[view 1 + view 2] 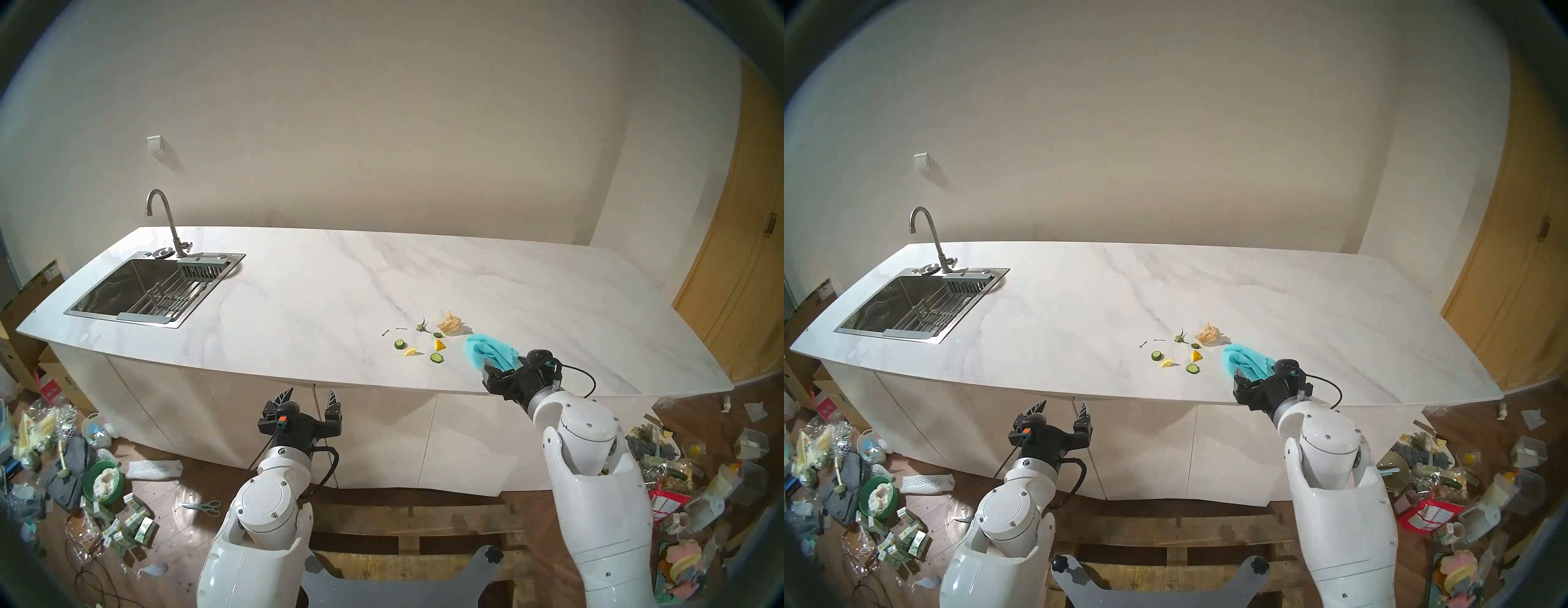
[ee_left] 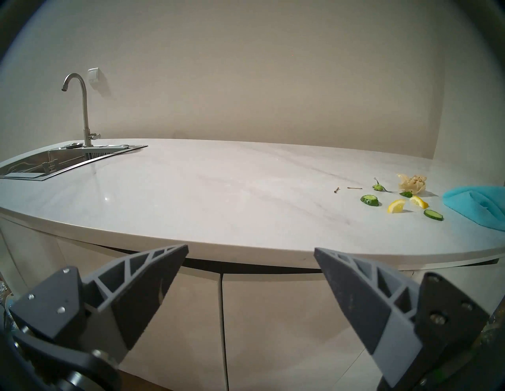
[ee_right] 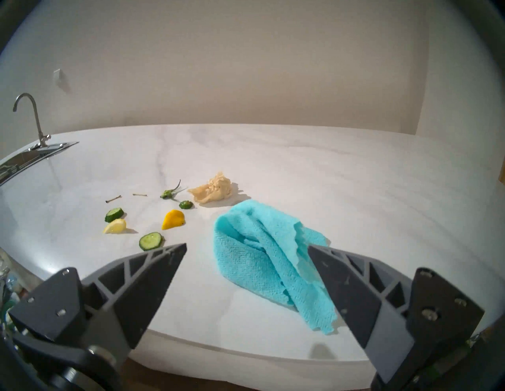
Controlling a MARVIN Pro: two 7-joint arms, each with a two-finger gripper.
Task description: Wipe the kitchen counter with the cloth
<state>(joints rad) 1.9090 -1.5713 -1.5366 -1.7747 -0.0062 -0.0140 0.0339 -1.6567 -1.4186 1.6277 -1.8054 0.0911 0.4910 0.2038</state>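
Observation:
The white marble-look kitchen counter has a steel sink and faucet at its left end. The turquoise cloth lies crumpled near the front right edge; it also shows in the right wrist view. My right gripper is open just above the counter at the front edge, its fingers either side of the cloth's near part. The right finger is above the cloth's folds. My left gripper is open and empty, in front of the counter's front edge.
Left of the cloth lie a beige paper wad, cucumber slices, lemon wedges, green stem bits and small twigs. Clutter covers the floor on both sides. A wooden door stands at far right.

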